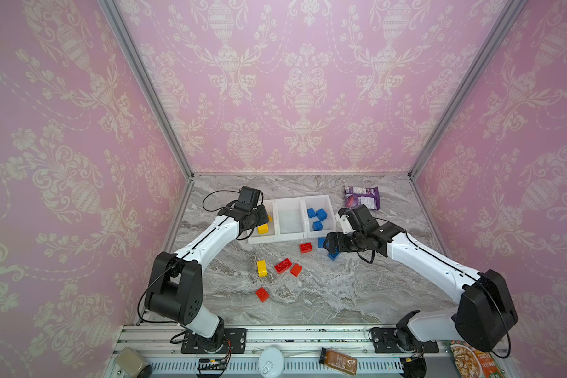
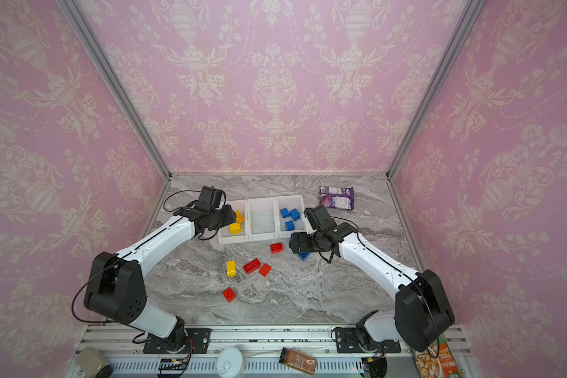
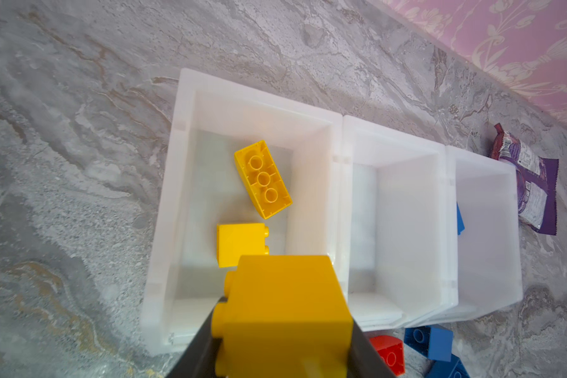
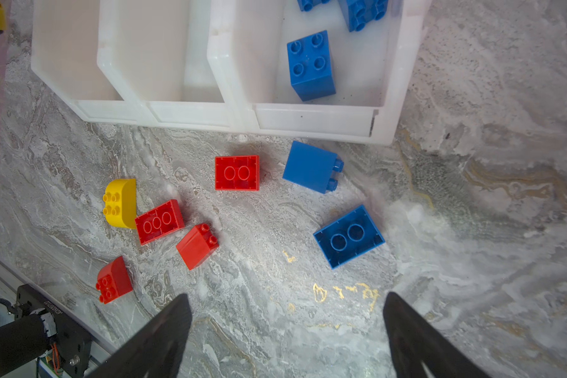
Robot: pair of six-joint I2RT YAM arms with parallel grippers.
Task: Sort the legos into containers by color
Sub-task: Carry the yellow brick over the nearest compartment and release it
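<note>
- My left gripper (image 3: 288, 315) is partly closed on a yellow brick (image 3: 275, 281), clamped between both fingers over the near end of the left bin (image 3: 177, 183).
- Two binned yellow bricks (image 3: 262, 179) lie in that bin, one oblong and upside down, one square on its side.
- My right gripper (image 4: 288, 330) has its jaws wide apart and holds nothing. It hangs above the bare table (image 4: 472, 229).
- Two loose blue bricks (image 4: 349, 235) lie just ahead of it, near the front edge of the right bin (image 4: 318, 121).
- Three binned blue bricks (image 1: 317, 214) sit in the right bin.
- Four red bricks (image 1: 283, 265) and a loose yellow brick (image 1: 261, 269) lie at 6 o'clock of the bins, and open marble runs from them to the front rail.
- A purple packet (image 1: 361, 197) lies at 2 o'clock of the bins, apart from them.
</note>
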